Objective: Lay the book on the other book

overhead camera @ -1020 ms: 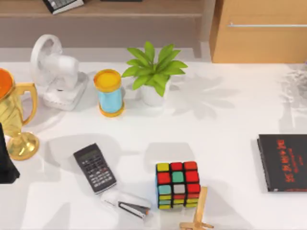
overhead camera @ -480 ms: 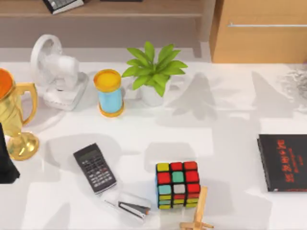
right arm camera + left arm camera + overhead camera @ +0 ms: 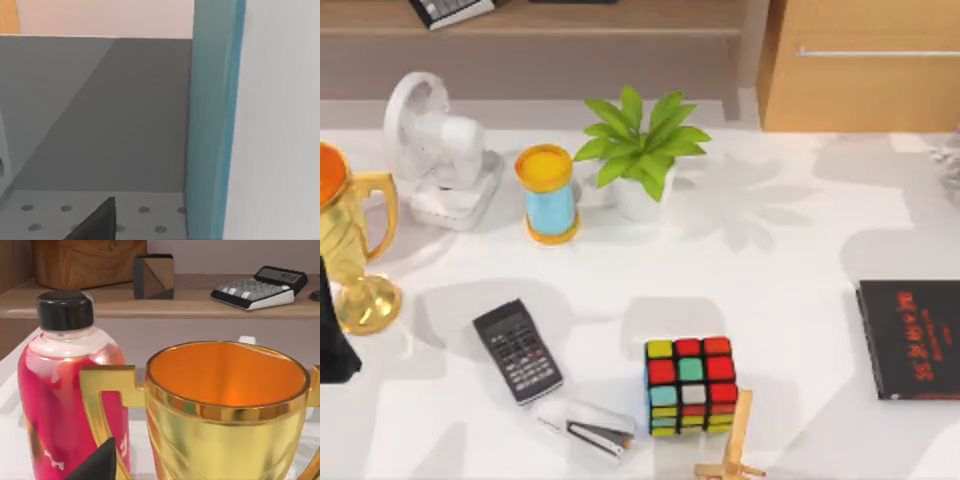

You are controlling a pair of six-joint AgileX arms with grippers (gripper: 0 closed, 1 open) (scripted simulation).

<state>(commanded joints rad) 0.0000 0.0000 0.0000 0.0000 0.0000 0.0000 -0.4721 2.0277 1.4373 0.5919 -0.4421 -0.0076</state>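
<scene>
Fingertip (image 3: pixel 97 220) of the right gripper, dark and pointed, sits near the book (image 3: pixel 212 125), whose teal cover and white page edges stand upright close to the wrist camera; whether the gripper pinches it cannot be told. The other book (image 3: pixel 910 338) lies flat at the table's (image 3: pixel 800 270) right edge, well apart from the Rubik's cube (image 3: pixel 690 385). The left arm (image 3: pixel 332 340) sits parked at the left edge beside the gold trophy (image 3: pixel 350 250).

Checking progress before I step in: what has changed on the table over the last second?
The shadows over the table's right half shifted, and the pale grey thing at the right edge slid mostly out of the top view. The black book, Rubik's cube, calculator and trophy stayed put, as did the left arm at the left edge. Nothing lies on the black book yet.
</scene>
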